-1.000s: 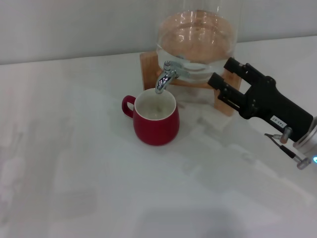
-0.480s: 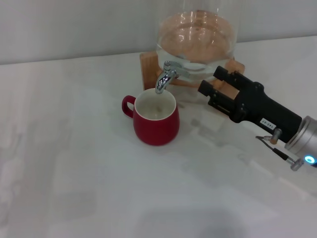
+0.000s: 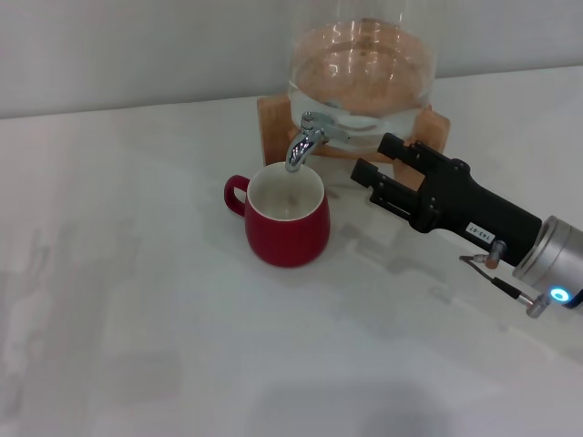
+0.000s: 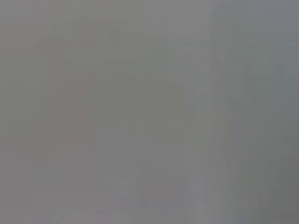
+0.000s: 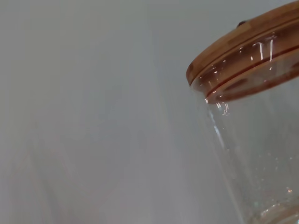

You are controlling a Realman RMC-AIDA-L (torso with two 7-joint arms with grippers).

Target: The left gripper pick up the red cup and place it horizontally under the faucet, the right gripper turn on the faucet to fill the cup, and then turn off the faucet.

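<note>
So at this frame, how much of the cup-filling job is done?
Done: the red cup stands upright beneath the faucet, with no left gripper in view. In hand: the right gripper, jaws open, sits beside the faucet without touching it. Left: opening the faucet, filling, closing. No water stream shows.

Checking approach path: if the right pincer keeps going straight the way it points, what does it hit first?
Probably the faucet. The right pincer, jaws open, points toward its lever, from the right of the red cup. The glass jar sits close beside that line; depth is unclear.
</note>
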